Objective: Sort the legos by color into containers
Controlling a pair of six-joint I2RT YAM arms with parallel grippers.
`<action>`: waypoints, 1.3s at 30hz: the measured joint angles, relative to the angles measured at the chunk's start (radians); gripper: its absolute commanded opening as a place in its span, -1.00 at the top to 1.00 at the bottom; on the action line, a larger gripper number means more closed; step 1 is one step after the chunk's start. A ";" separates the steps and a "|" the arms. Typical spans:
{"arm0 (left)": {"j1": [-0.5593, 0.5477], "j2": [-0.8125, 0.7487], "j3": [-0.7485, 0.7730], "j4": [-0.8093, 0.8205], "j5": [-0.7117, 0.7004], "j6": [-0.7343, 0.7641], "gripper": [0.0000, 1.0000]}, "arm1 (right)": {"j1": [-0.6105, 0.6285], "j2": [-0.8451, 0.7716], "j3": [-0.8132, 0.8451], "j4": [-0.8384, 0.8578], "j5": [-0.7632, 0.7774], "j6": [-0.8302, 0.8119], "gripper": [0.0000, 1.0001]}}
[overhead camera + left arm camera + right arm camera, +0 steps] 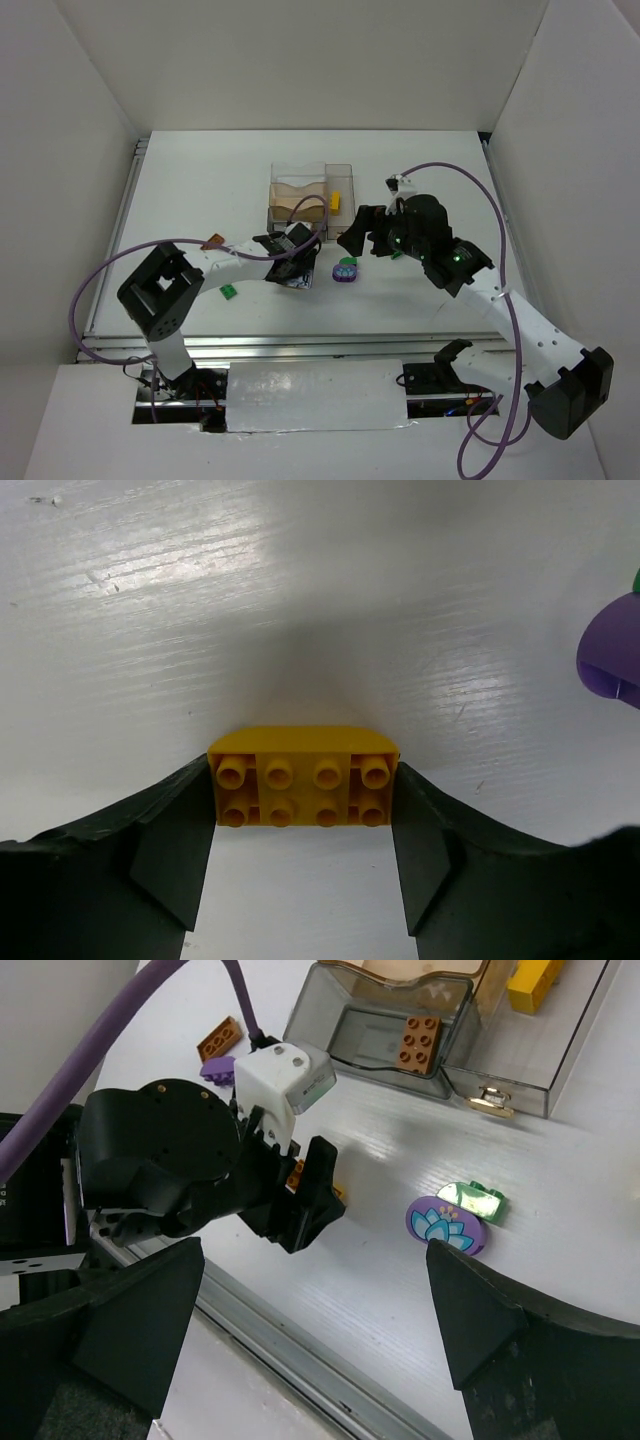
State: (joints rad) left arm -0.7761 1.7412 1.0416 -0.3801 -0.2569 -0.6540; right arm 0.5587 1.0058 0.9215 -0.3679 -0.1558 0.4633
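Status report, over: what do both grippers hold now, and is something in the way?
Left gripper shut on yellow brick, brick on the table. Right gripper open, empty. Purple piece near the brick, not touching.

The right gripper shows its two dark fingers at the lower corners, set wide apart. Between them, the left gripper points down at the white table, with a yellow brick mostly hidden between its fingers. A rounded purple piece with a blue flower on top lies near it, to the right. The containers sit at the top: the grey bin holds an orange-brown brick, the adjoining bin a yellow piece. A loose brown plate lies at upper left
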 measured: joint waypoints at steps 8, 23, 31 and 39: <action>-0.004 -0.155 -0.120 0.096 0.080 0.053 1.00 | -0.016 -0.042 -0.044 0.019 -0.016 0.020 -0.99; -0.109 -0.781 -0.413 0.511 0.435 0.318 1.00 | 0.168 0.065 0.028 0.026 -0.100 0.200 -0.87; -0.168 -0.784 -0.413 0.476 0.371 0.400 1.00 | 0.257 0.111 0.083 -0.061 -0.058 0.201 -0.48; -0.175 -0.801 -0.414 0.478 0.363 0.442 1.00 | 0.290 0.170 0.082 -0.097 -0.068 0.197 -0.37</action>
State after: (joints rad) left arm -0.9508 0.9398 0.6281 0.0978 0.1059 -0.2123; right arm 0.8490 1.1755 1.0039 -0.4648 -0.2241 0.6605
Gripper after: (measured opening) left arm 0.747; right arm 0.712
